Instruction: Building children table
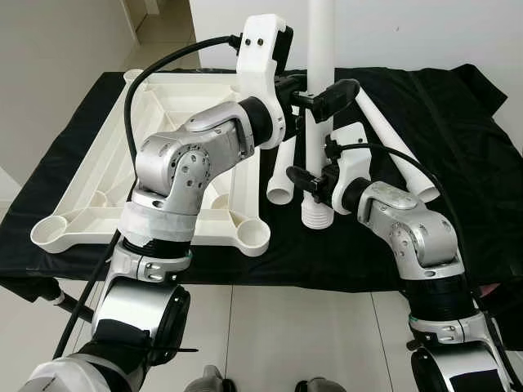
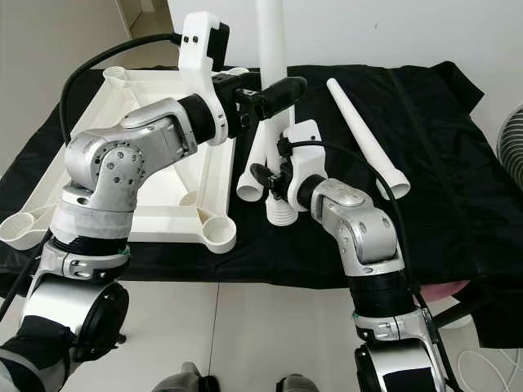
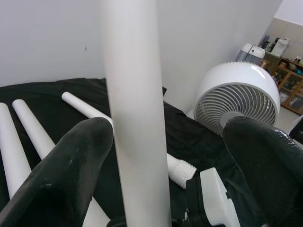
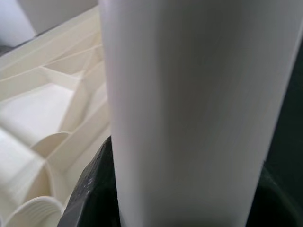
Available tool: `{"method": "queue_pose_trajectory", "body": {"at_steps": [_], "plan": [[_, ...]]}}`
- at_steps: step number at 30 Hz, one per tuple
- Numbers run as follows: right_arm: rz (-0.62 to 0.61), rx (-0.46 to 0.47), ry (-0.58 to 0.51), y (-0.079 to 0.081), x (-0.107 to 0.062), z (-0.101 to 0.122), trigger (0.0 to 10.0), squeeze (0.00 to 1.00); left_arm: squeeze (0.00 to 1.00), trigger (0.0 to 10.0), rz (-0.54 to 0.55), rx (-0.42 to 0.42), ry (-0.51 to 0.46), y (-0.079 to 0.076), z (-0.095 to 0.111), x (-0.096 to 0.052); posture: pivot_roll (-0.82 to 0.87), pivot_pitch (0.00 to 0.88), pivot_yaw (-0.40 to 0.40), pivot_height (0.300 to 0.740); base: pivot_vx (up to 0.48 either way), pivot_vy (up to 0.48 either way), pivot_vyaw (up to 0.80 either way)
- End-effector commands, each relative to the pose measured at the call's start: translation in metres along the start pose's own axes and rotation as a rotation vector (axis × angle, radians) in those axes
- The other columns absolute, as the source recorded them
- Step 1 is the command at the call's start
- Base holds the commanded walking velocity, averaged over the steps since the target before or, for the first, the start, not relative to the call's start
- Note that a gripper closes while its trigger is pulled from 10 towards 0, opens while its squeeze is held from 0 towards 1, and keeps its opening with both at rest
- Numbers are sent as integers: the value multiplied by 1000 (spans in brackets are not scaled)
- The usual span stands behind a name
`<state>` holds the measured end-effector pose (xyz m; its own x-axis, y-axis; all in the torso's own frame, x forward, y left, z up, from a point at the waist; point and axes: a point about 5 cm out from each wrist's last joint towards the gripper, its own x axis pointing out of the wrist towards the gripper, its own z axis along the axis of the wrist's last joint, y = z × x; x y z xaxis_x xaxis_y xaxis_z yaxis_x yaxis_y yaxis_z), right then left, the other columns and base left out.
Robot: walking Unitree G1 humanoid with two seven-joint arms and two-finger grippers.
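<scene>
Standing upright, table leg (image 1: 318,98), threaded end down, right hand (image 1: 309,181) clamping it

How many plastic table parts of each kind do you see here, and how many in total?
White tapered plastic table legs: 4, one upright, three lying
Cream ribbed plastic tabletop, upside down: 1
Total: 5

silver jointed arms (image 1: 192,159), black cables, white wrist housings, black fingers (image 3: 71,175)
</scene>
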<state>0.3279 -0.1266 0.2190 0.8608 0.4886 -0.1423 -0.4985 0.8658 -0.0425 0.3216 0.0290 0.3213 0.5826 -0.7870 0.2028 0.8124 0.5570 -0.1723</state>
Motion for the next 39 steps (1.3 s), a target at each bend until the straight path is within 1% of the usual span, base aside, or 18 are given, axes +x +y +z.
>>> {"method": "queue_pose_trajectory", "body": {"at_steps": [1,5,6,8,10,12,14,15,18,20,27,29,30,33,35,37,38,39], "plan": [[-14,13,-42,-1,1,8,10000,0,0,10000,16,22,-11,5,2,-2,-135,63,74,740,0,0,0],[-36,28,-68,-4,1,10,10000,0,0,10000,51,26,-18,10,2,-4,-136,62,75,740,0,0,0],[-61,47,-94,-7,1,13,10000,0,0,10000,91,26,-32,16,2,-6,-136,62,75,740,0,0,0],[-61,47,-94,-7,1,13,10000,0,0,10000,91,26,-32,16,2,-6,-136,62,75,740,0,0,0],[-126,67,-214,-12,-1,21,10000,0,0,10000,145,34,-41,25,-5,-12,-136,58,73,740,0,0,0],[-126,67,-214,-12,-1,21,10000,0,0,10000,145,34,-41,25,-5,-12,-136,58,73,740,0,0,0],[-178,74,-308,-15,-5,25,10000,0,0,10000,150,101,-22,25,-19,-18,-136,58,75,740,0,0,0],[-178,74,-308,-15,-5,25,10000,0,0,10000,150,101,-22,25,-19,-18,-136,58,75,740,0,0,0],[-206,92,-337,-17,-7,24,10000,0,0,10000,101,186,21,18,-38,-24,-137,57,76,740,0,0,0],[-223,105,-338,-19,-8,21,10000,0,0,10000,64,240,13,12,-47,-30,-137,56,79,740,0,0,0],[-265,121,-361,-24,-12,19,10000,0,0,10000,20,254,62,14,-65,-45,-148,45,90,740,0,0,0],[-285,124,-379,-27,-13,19,10000,0,0,10000,-2,262,75,17,-70,-55,-151,43,93,740,0,0,0],[-285,124,-379,-27,-13,19,10000,0,0,10000,-2,262,75,17,-70,-55,-151,43,93,740,0,0,0],[-303,116,-405,-30,-15,18,10000,0,0,10000,-46,281,129,22,-82,-74,-150,37,96,740,0,0,0],[-303,116,-405,-30,-15,18,10000,0,0,10000,-46,281,129,22,-82,-74,-150,37,96,740,0,0,0],[-308,112,-407,-31,-15,18,10000,0,0,10000,-58,289,146,23,-85,-80,-150,37,96,740,0,0,0],[-311,109,-410,-32,-16,19,10000,0,0,10000,-79,293,174,25,-89,-87,-138,38,88,740,0,0,0],[-311,109,-410,-32,-16,19,10000,0,0,10000,-79,293,174,25,-89,-87,-138,38,88,740,0,0,0]]}}
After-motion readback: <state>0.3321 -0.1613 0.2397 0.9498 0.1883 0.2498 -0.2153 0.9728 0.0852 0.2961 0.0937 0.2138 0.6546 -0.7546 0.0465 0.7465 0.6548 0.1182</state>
